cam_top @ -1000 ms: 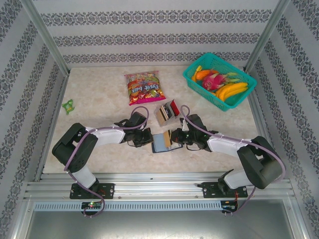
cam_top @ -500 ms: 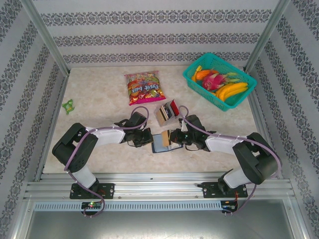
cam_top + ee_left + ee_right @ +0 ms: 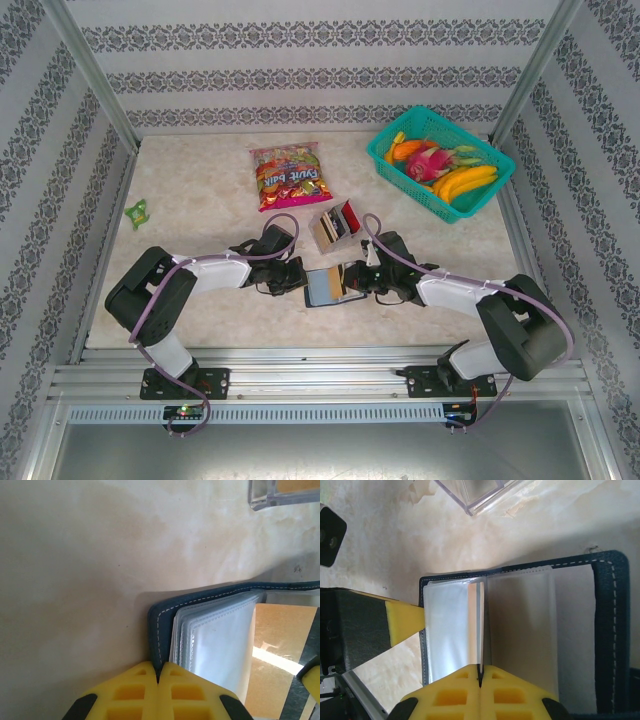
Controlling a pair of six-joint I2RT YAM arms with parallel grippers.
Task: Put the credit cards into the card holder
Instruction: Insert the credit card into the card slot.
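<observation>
Card holder [image 3: 333,287] open flat, long axis left-right; left fingers [image 3: 131,692] pinch cover, right fingers [image 3: 454,696] pinch card [image 3: 480,630].

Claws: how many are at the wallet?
2. The left claw pinches the wallet by its edge; the right claw holds a tan card over it.

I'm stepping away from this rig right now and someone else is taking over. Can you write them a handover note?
Grippers: left gripper shut on the navy cover edge of the card holder, which lies open on the table. right gripper shut on a tan card, edge-on among the clear sleeves; whether it sits in a slot cannot be told.
Other credit cards: standing in the clear box behind the holder.
Done: holder opened, one card brought to it.
Left: seat this card, then load the rest.
</observation>
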